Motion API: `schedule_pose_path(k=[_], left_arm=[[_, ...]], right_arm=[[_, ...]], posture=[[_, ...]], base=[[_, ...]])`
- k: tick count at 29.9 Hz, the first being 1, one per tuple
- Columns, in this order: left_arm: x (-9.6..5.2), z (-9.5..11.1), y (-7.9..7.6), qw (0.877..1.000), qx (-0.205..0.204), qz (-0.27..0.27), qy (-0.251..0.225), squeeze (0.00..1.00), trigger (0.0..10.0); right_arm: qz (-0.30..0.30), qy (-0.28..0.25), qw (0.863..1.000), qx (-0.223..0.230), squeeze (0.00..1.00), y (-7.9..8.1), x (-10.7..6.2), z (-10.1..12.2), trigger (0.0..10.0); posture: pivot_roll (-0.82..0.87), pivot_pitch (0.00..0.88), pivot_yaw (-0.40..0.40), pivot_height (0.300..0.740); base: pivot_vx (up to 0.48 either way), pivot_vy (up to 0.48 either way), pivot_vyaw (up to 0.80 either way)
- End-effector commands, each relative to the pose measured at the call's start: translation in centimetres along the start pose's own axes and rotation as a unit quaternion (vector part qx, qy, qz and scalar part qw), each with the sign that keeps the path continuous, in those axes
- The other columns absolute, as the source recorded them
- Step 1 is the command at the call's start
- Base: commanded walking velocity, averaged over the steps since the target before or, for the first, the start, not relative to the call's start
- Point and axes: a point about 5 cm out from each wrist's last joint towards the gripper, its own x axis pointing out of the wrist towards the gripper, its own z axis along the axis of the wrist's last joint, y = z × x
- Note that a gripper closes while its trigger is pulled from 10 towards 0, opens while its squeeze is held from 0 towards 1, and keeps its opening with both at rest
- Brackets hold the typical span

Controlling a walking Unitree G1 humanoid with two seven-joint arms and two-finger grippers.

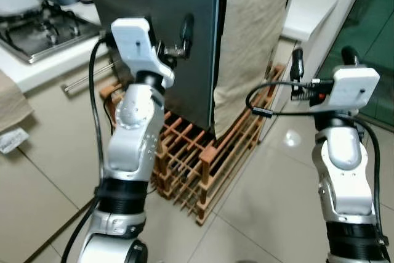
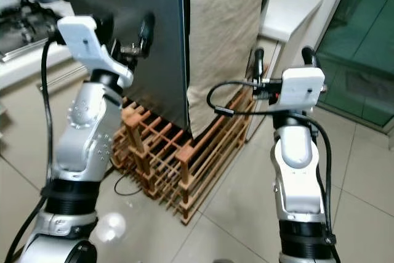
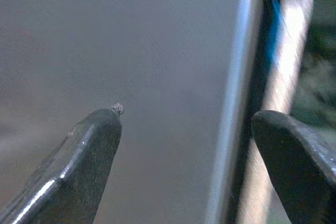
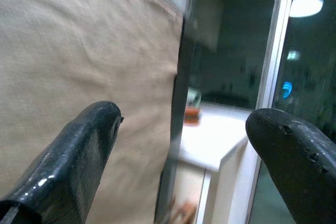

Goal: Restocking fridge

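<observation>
Left gripper (image 3: 186, 129), fingers (image 3: 89, 150) apart, faces the unlabelled fridge door (image 1: 160, 23).

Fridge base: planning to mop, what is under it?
The fridge stands on a wooden slatted rack over floor tiles. The floor beneath the rack is mostly hidden.

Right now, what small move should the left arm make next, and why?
Probably ease the left gripper forward onto the fridge door's edge. Its fingers stand open and the edge already lies between them. The fridge looks shut, so nothing can go in yet.
</observation>
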Motion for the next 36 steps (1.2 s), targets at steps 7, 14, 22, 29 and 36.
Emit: schedule_pose_path(k=[7,14,22,29,36], left_arm=[[0.0,-2.4,-0.6,0.998,-0.014,-0.023,0.060,0.00,10.0],[1.3,-3.5,-2.3,0.996,-0.026,-0.052,0.074,0.00,10.0],[4.0,-4.9,-3.0,0.994,-0.031,-0.039,0.094,0.00,10.0],[4.8,-4.8,-4.2,0.991,-0.056,-0.075,0.093,0.00,10.0],[5.0,-5.4,-5.8,0.986,-0.086,-0.100,0.100,0.00,10.0]], right_arm=[[-0.002,0.074,0.997,0.038,0.20,-0.4,-1.7,-2.2,10.0],[-0.005,0.092,0.995,0.035,0.21,-0.7,-2.2,-3.0,10.0],[0.004,0.104,0.993,0.059,0.21,-0.8,-2.8,-3.0,10.0],[0.007,0.113,0.992,0.047,0.21,-1.0,-3.7,-2.9,10.0],[0.005,0.120,0.992,0.048,0.21,-1.1,-3.9,-2.9,10.0]], posture=[[-0.17,0.081,0.020,0.740],[-0.18,0.074,0.035,0.740],[-0.21,0.099,0.039,0.740],[-0.23,0.121,0.041,0.740],[-0.24,0.136,0.046,0.740]], base=[[0.000,0.000,0.00],[0.000,0.000,0.00],[0.000,0.000,0.00],[0.000,0.000,0.00],[0.000,0.000,0.00]])
